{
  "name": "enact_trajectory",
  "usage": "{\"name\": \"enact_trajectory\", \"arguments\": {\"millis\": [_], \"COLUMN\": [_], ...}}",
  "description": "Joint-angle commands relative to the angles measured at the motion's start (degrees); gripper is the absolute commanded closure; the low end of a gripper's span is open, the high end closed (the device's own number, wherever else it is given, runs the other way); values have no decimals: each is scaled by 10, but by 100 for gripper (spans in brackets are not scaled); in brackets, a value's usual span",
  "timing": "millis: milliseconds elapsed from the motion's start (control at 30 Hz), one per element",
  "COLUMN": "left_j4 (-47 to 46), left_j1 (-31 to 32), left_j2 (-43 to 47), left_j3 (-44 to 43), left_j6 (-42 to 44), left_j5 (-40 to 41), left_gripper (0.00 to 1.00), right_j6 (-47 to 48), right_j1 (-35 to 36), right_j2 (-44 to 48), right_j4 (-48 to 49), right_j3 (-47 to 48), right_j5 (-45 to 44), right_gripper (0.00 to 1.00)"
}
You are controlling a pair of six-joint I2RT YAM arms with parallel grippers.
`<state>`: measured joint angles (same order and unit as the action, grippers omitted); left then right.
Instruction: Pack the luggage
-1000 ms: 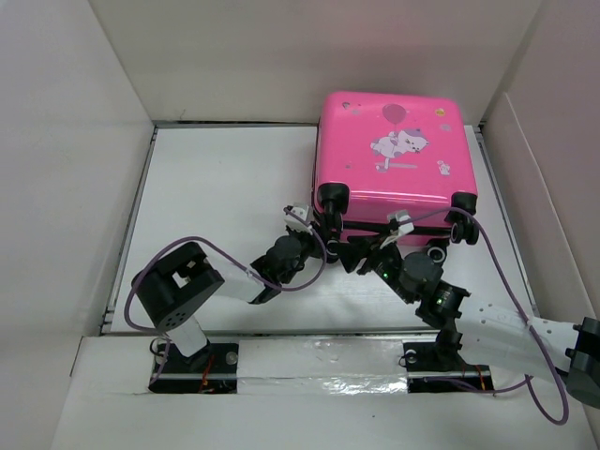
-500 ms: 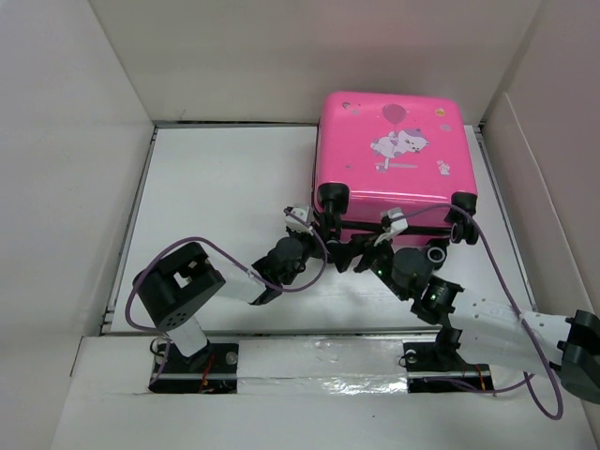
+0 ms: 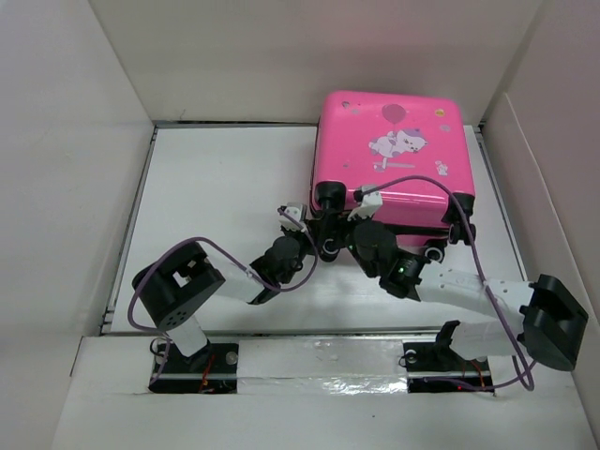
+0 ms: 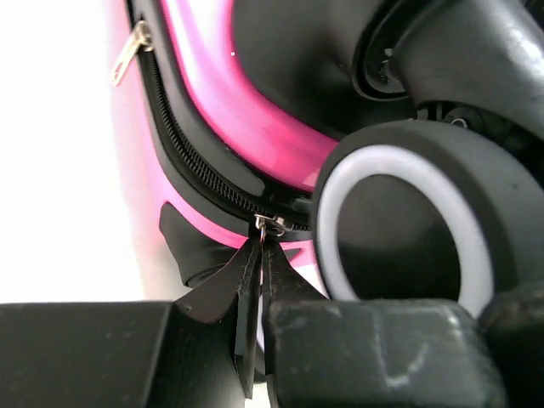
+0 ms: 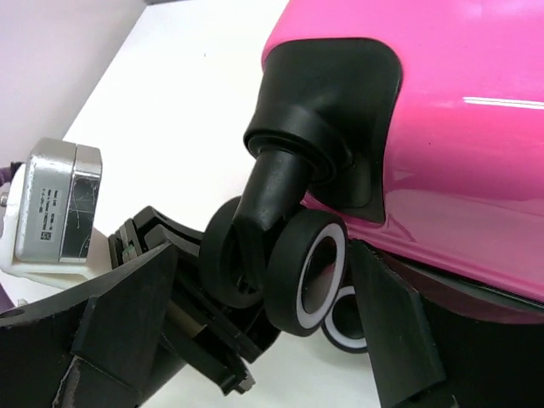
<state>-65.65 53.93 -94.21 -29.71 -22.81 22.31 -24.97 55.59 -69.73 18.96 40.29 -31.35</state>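
The luggage (image 3: 394, 155) is a pink hard-shell suitcase lying flat and closed at the back right, sticker side up. In the left wrist view its black zipper (image 4: 200, 174) runs along the pink shell (image 4: 255, 110) beside a white-rimmed wheel (image 4: 408, 229). My left gripper (image 3: 317, 232) is at the near-left corner, shut on a metal zipper pull (image 4: 269, 225). My right gripper (image 3: 339, 223) is open beside it, its fingers (image 5: 127, 314) on either side of the near-left twin wheel (image 5: 293, 268) without gripping it. The lining is hidden.
White box walls (image 3: 84, 141) stand close on the left, back and right. A second zipper pull (image 4: 129, 53) hangs further along the zipper. The other near wheels (image 3: 459, 230) stick out at the suitcase's near right. The left gripper body (image 5: 195, 340) sits just under the right gripper.
My right arm has swung left along the suitcase's near side, from its middle to the near-left wheel. The left gripper has edged slightly to the left.
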Motion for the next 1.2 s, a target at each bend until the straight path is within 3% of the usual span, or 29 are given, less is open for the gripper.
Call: {"name": "enact_trajectory", "arguments": {"millis": [0, 133, 200, 267, 333, 467, 567, 1167], "left_j4": [-53, -66, -70, -75, -76, -81, -91, -44], "left_j1": [-2, -8, -14, -14, -14, -24, -30, -89], "left_j2": [21, 19, 17, 12, 11, 11, 4, 25], "left_j3": [4, 14, 14, 14, 13, 15, 18, 37], "left_j6": [25, 22, 22, 21, 22, 32, 39, 83], "left_j5": [16, 12, 9, 6, 6, 14, 20, 100], "left_gripper": [100, 100, 100, 100, 100, 100, 100, 100], "right_j6": [-21, -48, -59, -61, -64, -57, -38, -16], "right_j1": [-3, -3, -3, -3, -3, -3, -3, 13], "right_j2": [-36, -70, -80, -97, -107, -95, -55, 127], "right_j4": [-22, -34, -31, -32, -54, -53, -11, -67], "right_j3": [56, 70, 73, 82, 94, 72, 37, -69], "right_j5": [-63, -98, -109, -119, -128, -132, -127, -82], "right_gripper": [13, 14, 20, 34, 42, 88, 100, 100]}}
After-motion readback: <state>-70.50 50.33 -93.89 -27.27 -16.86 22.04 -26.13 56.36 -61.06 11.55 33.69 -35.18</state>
